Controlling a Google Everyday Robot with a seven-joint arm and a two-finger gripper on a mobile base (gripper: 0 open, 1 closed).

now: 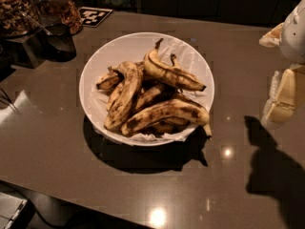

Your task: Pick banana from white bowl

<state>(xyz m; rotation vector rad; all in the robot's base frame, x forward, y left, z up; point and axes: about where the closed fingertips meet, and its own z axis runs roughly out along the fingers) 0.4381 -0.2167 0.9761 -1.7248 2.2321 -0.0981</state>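
The white bowl (95, 68) stands in the middle of the brown table, lined with crumpled white paper and heaped with several overripe bananas. The banana (171, 73) lies on top at the back right of the heap: slender and curved, with its dark stem up at the far end and its black tip pointing right. A thicker black-blotched banana (167, 113) lies across the front, and a stubby mottled one (125, 94) lies on the left. My gripper (282, 92), white and pale yellow, hangs at the right edge of the view. It is right of the bowl, clear of it, and holds nothing that shows.
Glass jars of nuts (14, 6) and a dark scoop cup (58, 39) stand at the back left. A black-and-white marker tag (94, 16) lies behind them. The table's front edge runs along the bottom left. The arm's shadow (271, 166) falls on the table at the right.
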